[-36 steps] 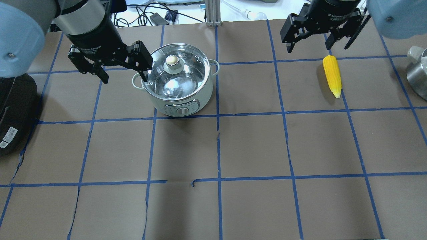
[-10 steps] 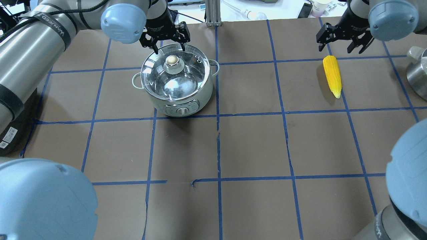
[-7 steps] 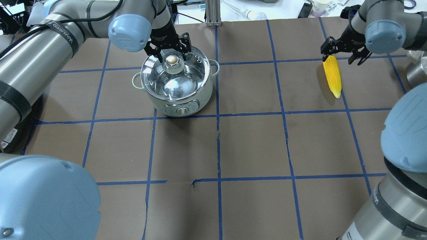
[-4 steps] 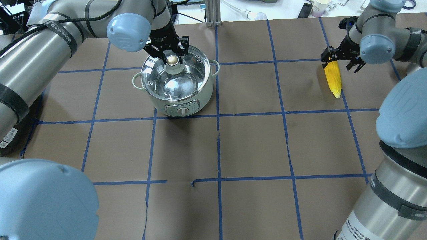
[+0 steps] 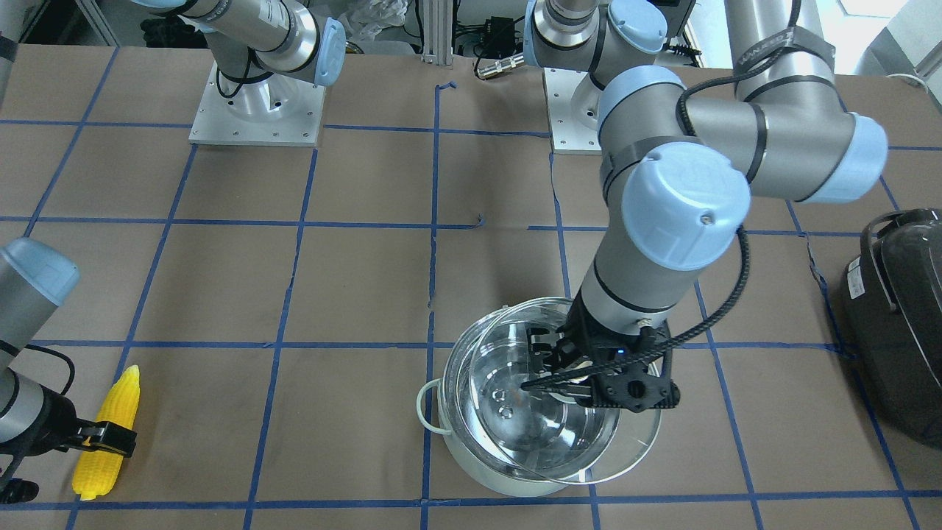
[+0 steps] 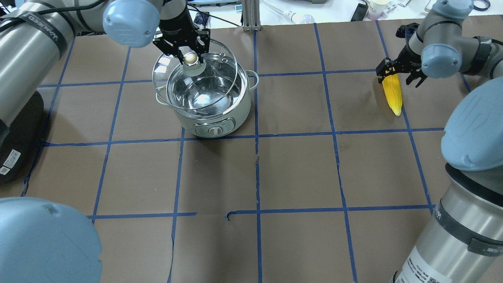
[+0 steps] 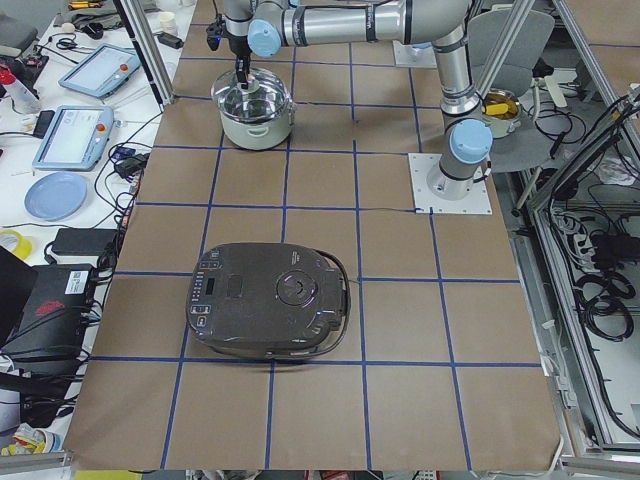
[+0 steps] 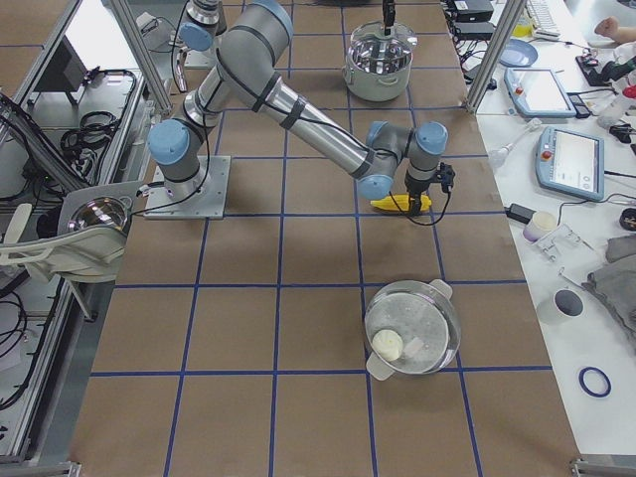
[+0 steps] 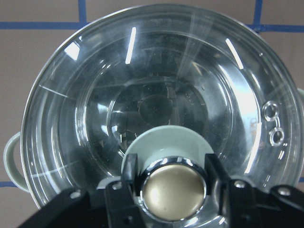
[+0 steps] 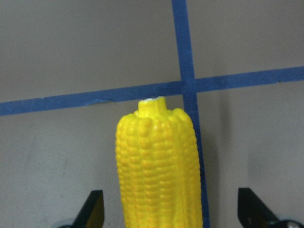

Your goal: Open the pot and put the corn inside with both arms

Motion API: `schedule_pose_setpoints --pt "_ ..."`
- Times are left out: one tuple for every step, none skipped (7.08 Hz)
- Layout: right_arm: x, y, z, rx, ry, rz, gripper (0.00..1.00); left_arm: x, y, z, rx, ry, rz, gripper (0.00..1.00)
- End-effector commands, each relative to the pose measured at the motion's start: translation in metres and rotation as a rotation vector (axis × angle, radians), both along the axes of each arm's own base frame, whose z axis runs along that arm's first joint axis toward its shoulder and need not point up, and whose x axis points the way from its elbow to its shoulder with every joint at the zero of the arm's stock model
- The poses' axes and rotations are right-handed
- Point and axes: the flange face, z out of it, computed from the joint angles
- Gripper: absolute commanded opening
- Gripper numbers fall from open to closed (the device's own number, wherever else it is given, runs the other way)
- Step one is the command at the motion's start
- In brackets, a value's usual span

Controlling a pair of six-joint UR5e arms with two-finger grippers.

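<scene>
Overhead: left gripper (image 6: 190, 57) clamps the knob (image 6: 191, 59). The lid (image 6: 169, 74) hangs tilted, offset above the shiny pot (image 6: 220, 114) near the far edge. Bare table (image 6: 298, 102) separates it from the yellow corn (image 6: 394, 96).
Right wrist: right gripper (image 10: 172, 209) spread wide, straddling the corn without touching.

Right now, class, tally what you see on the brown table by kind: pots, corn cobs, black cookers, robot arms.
Pots: 2, the steel pot and a lidded pot
Corn cob: 1
Black cooker: 1
Robot arms: 2, the left arm and the right arm
Total: 6
</scene>
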Motion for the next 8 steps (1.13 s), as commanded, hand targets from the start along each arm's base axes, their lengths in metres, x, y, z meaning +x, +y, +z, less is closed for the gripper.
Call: schedule_pose_setpoints --pt "0.005 0.005 -0.009 0.011 -0.038 0.022 0.84 0.078 -0.010 0.018 0.002 -0.010 -0.056 0.00" --pt "0.006 0.007 -0.006 0.008 -0.037 0.026 0.58 0.134 -0.012 0.009 0.031 -0.013 -0.033 0.00" --pt "0.006 0.007 0.000 0.003 -0.035 0.054 0.35 0.174 -0.016 -0.009 0.057 -0.018 -0.085 0.00" --pt "0.006 0.008 0.001 0.007 -0.031 0.061 0.29 0.221 -0.010 -0.025 0.080 -0.016 -0.167 0.00" --pt "0.008 0.011 0.018 -0.004 -0.016 0.076 0.24 0.277 0.014 -0.059 0.140 0.024 -0.193 0.00" --pt "0.011 0.017 0.022 0.021 -0.024 0.090 0.19 0.309 0.031 -0.103 0.108 0.012 -0.213 0.00" --pt "0.022 0.016 0.037 0.008 -0.019 0.098 0.18 0.312 0.045 -0.139 0.028 -0.031 -0.196 0.00" --pt "0.052 0.021 0.067 0.016 -0.022 0.128 0.18 0.305 0.066 -0.170 0.057 -0.015 -0.191 0.00"
